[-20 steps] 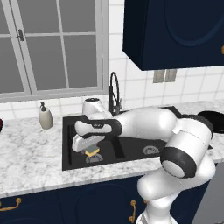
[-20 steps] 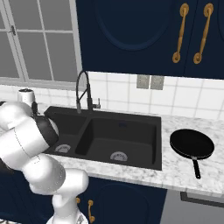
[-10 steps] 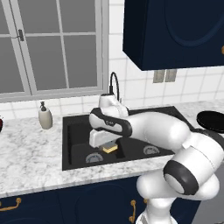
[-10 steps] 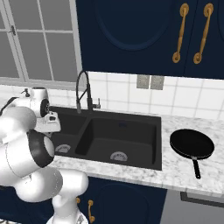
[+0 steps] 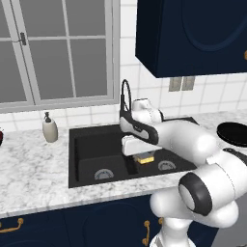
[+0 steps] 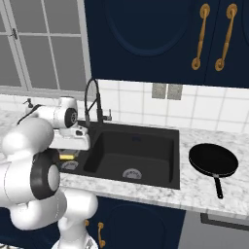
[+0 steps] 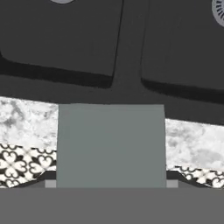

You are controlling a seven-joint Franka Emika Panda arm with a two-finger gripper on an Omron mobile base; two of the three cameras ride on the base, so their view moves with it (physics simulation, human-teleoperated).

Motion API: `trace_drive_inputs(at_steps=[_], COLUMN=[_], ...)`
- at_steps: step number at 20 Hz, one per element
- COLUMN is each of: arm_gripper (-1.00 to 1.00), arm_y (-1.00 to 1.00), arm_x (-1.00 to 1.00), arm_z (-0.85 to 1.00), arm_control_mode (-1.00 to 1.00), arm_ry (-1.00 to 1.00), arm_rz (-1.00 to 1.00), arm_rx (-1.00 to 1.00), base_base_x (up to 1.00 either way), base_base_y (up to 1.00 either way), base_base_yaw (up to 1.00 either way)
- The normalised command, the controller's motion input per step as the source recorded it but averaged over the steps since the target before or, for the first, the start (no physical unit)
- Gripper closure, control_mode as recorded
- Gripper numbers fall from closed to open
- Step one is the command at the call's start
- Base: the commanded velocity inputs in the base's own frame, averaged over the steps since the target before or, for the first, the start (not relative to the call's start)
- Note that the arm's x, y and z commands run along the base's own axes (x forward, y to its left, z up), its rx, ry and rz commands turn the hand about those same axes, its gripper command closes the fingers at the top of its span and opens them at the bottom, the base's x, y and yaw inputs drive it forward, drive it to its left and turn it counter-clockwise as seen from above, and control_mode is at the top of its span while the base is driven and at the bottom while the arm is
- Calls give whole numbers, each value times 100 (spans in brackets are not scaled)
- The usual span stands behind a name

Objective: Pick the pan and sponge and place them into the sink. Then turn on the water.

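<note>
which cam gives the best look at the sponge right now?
Left base view: the small yellow sponge with a dark top layer hangs under the pincer over the matte black double-basin sink. The right base view gives just a yellow sliver beside the white arm. The hand view shows its flat grey-green top close up.

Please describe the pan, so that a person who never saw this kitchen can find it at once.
Find the black double sink in the marble counter. On the counter to its right, below the tall navy cabinet doors, lies the pan. It is round, shallow and all black, its handle pointing toward the counter's front edge; nothing else lies beside it.
</note>
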Motion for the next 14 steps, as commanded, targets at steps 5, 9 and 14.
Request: trace_drive_inputs(at_steps=[5,9,14], arm_gripper=[100,100,100], arm_y=[-100,-100,-82], arm_x=[2,28,45], arm_z=[0,-3,-13], arm_control_mode=[-100,-100,-100], arm_ry=[7,6,2], arm_rz=[-29,-22,-16], arm_rx=[-7,-7,-8], base_base_x=[0,0,0], base_base_y=[0,0,0], base_base_yaw=[0,0,0])
